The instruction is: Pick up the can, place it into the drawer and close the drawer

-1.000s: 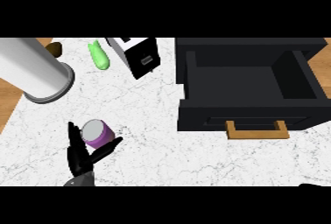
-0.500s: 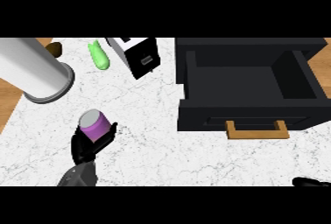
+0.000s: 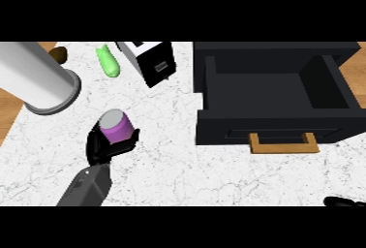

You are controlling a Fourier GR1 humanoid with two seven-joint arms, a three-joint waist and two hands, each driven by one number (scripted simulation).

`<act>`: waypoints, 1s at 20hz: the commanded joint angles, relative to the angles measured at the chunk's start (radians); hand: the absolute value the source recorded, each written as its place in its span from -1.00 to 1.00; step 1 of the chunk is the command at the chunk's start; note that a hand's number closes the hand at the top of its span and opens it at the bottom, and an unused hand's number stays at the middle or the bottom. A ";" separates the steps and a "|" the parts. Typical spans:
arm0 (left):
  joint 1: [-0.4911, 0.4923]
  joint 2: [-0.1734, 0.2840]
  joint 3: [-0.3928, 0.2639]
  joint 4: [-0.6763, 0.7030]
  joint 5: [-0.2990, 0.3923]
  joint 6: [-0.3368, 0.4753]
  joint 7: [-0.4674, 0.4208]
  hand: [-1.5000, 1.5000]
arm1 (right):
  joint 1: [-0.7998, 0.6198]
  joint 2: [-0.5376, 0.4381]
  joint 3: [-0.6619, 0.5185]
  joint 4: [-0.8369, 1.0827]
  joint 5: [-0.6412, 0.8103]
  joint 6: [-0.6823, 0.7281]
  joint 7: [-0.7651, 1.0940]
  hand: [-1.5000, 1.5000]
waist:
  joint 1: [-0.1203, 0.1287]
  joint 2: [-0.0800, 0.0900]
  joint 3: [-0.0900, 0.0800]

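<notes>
left forearm (image 3: 84,188): grey, boxy | left hand (image 3: 102,147): black | right hand (image 3: 343,201): black, only partly visible

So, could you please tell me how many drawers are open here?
1. The open drawer is pulled out of the black cabinet at the right of the counter, wooden handle facing the robot. No other drawers show; the cabinet's front is hidden from above.

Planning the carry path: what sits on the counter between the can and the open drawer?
Nothing: in the head view only bare marble counter lies between the can, held in the left hand, and the drawer.
</notes>
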State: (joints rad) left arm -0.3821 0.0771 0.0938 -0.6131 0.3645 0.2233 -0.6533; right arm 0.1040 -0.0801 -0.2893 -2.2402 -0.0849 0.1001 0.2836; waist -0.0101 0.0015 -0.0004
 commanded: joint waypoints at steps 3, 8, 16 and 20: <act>-0.110 0.044 -0.060 0.103 -0.047 -0.209 0.012 1.00 | -0.004 -0.001 -0.004 -0.003 -0.020 0.004 0.012 -1.00 | -0.011 0.003 -0.001; -0.251 0.008 -0.063 0.104 -0.061 -0.187 0.078 1.00 | -0.016 -0.014 -0.023 -0.009 0.013 -0.015 0.013 -1.00 | -0.004 0.000 0.000; -0.299 -0.004 -0.146 -0.139 -0.121 -0.099 0.318 1.00 | 0.000 -0.006 -0.033 0.031 0.013 0.003 -0.037 -1.00 | 0.011 -0.005 0.001; -0.406 -0.041 -0.154 -0.198 -0.124 -0.045 0.456 1.00 | 0.038 0.006 -0.025 -0.017 0.005 0.013 -0.030 -1.00 | 0.003 -0.004 0.001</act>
State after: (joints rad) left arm -0.7086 0.0553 -0.0508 -0.7565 0.2497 0.1383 -0.3029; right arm 0.1112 -0.0851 -0.3137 -2.2586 -0.0784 0.0969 0.2869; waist -0.0023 -0.0035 0.0004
